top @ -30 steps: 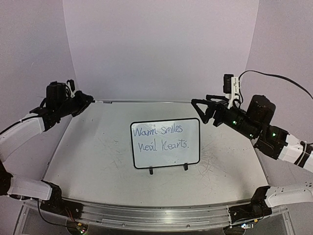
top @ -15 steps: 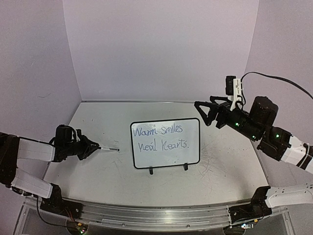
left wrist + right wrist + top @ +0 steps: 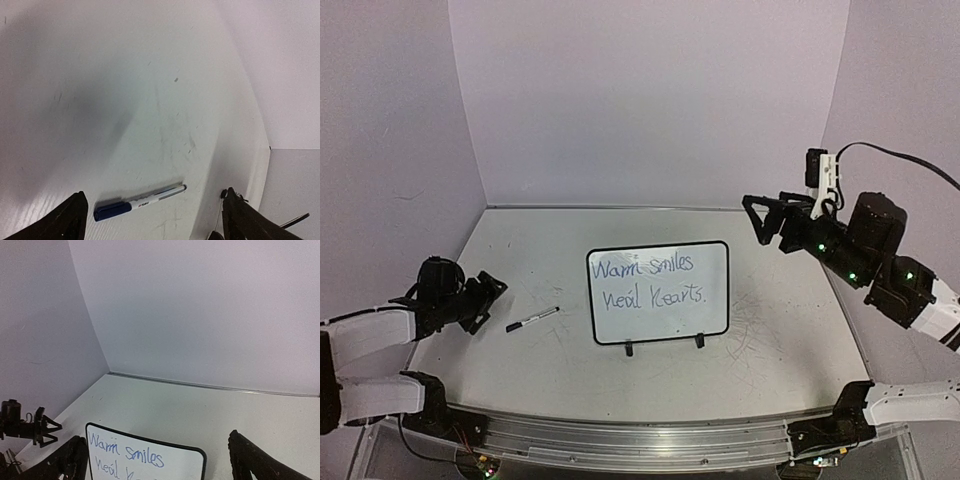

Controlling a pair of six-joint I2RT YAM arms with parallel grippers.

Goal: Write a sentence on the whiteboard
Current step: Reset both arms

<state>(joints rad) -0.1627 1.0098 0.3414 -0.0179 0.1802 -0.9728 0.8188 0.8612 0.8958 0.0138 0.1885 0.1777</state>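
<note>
The small black-framed glossy whiteboard [image 3: 660, 318] stood mid-bench, bearing the blue handwritten sentence [image 3: 642, 267]. A blue-capped white marker [image 3: 532, 319] lay free between it and the left gripper [image 3: 490, 303], spread wide and empty near the left edge; the right gripper [image 3: 757, 220] hung unclenched, empty

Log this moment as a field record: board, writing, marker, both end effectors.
whiteboard: upright on its feet
sentence: two blue lines, "Warm smiles heal hearts."
marker: lying on the table, left of the whiteboard
left end effector: open, empty, apart from the marker
right end effector: open, empty, raised right of the whiteboard
</note>
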